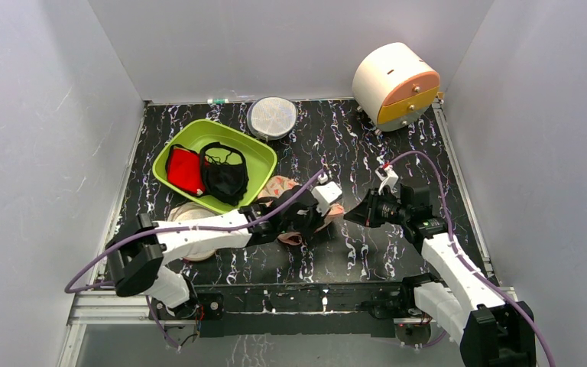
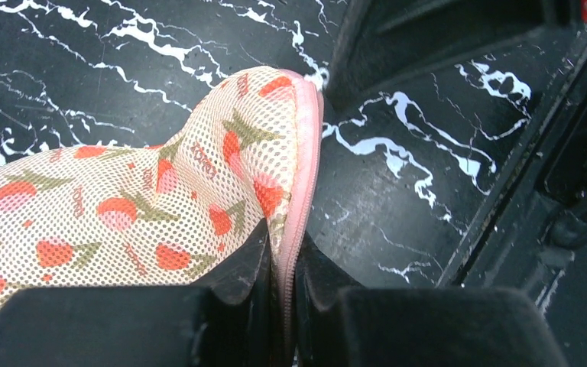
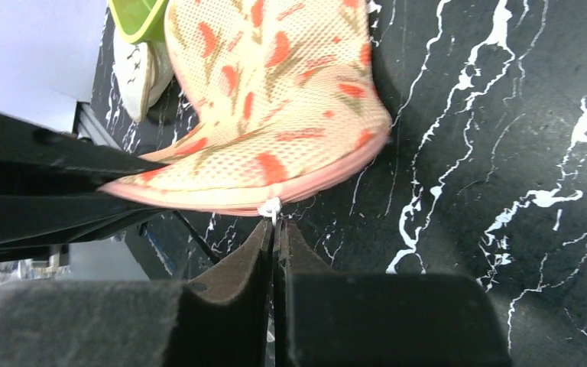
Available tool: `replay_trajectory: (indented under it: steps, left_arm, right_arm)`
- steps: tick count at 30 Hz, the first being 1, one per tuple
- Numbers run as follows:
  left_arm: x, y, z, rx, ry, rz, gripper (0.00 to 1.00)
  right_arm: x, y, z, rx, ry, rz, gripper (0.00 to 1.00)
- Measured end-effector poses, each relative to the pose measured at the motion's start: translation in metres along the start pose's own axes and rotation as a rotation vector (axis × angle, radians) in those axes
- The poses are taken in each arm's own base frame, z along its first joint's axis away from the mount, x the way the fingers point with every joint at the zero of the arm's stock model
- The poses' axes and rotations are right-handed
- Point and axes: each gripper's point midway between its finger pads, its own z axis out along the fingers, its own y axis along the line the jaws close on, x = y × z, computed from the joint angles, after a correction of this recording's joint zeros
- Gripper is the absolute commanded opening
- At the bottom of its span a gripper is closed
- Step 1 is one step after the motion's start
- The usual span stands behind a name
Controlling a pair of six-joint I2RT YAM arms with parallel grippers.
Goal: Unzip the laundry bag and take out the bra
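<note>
The laundry bag [image 1: 281,186] lies near the middle of the black marbled table [image 1: 329,145], mostly covered in the overhead view by the left arm, which reaches across it from 8 o'clock; its strawberry-print mesh shows at the arm's upper edge and again at the 3 o'clock end; its zip looks closed along the stretch in view.

The left gripper [image 2: 283,287] is clenched on the bag's pink zip rim, the edge pinched between the two black fingers and the fabric lifted into a ridge above the table; the right gripper [image 3: 275,245], coming in from 3 o'clock, is clamped tight with its fingertips pressed together on the small metal zip pull [image 3: 273,208] at the bag's lower rim.

A green tray [image 1: 248,145] sits at 10 o'clock from the bag, just beside it, holding a red garment [image 1: 185,170] and a black bra [image 1: 224,174]; a cream disc [image 1: 187,211] lies at 9 o'clock, partly under the left arm; a grey mesh disc [image 1: 272,117] rests at 12 o'clock against the back wall; a cream and orange drum [image 1: 394,80] stands at 2 o'clock in the far corner.
</note>
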Motion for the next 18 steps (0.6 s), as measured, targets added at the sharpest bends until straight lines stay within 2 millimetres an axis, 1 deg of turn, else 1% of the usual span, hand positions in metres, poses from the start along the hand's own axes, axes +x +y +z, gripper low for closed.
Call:
replay_trajectory:
  steps: [3,6,9,11,14,18]
  left_arm:
    - [0.002,0.000,-0.014,0.012,-0.017,0.015,0.00]
    - [0.004,0.000,-0.033,0.031,-0.069,0.042,0.00]
    - [-0.001,0.001,-0.051,0.038,-0.134,0.063,0.00]
    - [-0.005,0.001,-0.059,0.042,-0.171,0.072,0.00]
    - [-0.007,0.000,-0.066,0.052,-0.208,0.078,0.00]
    - [-0.007,-0.004,-0.068,0.076,-0.245,0.077,0.00]
  right_arm:
    - [-0.003,-0.003,0.000,0.020,-0.013,0.004,0.00]
    - [-0.004,-0.002,0.002,0.007,-0.013,0.000,0.00]
    - [-0.002,0.000,0.005,-0.020,0.006,0.001,0.00]
    - [-0.001,0.003,0.007,-0.050,0.018,-0.001,0.00]
    - [0.000,0.007,0.009,-0.089,0.032,-0.010,0.00]
    - [-0.001,0.008,0.011,-0.108,0.033,-0.016,0.00]
